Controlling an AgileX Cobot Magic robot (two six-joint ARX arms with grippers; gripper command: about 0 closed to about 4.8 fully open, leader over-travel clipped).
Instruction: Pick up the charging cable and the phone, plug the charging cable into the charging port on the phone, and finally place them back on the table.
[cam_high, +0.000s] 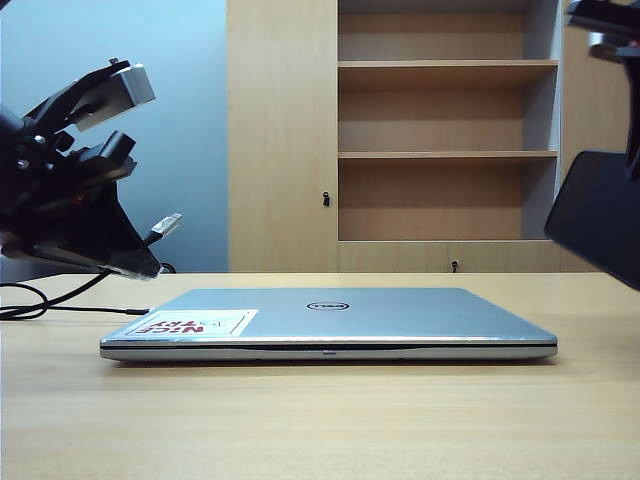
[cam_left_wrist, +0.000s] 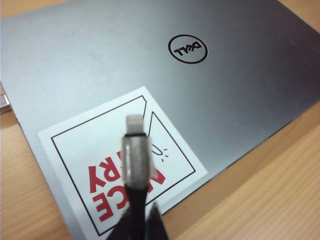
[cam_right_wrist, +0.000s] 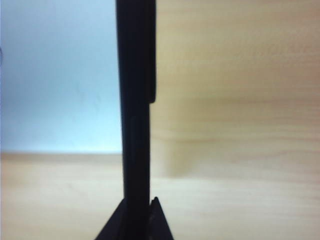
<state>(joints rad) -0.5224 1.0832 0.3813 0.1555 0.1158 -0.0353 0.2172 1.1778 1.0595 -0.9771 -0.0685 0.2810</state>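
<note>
My left gripper (cam_left_wrist: 142, 216) is shut on the charging cable (cam_left_wrist: 135, 160), just behind its silver sleeve. The white-metal plug (cam_left_wrist: 134, 124) sticks out past the fingertips, above the laptop's sticker. In the exterior view this gripper (cam_high: 148, 245) hangs at the left above the table (cam_high: 320, 420), with the plug (cam_high: 166, 223) pointing right and slightly up. The cable's black cord (cam_high: 40, 300) trails down onto the table behind it. My right gripper (cam_right_wrist: 137, 214) is shut on the phone (cam_right_wrist: 135, 100), seen edge-on. The phone (cam_high: 600, 215) hangs tilted in the air at the right edge. The charging port does not show.
A closed silver laptop (cam_high: 330, 322) with a red-and-white sticker (cam_high: 190, 323) lies in the middle of the table, between the two arms. A tall wooden shelf cabinet (cam_high: 440, 130) stands behind the table.
</note>
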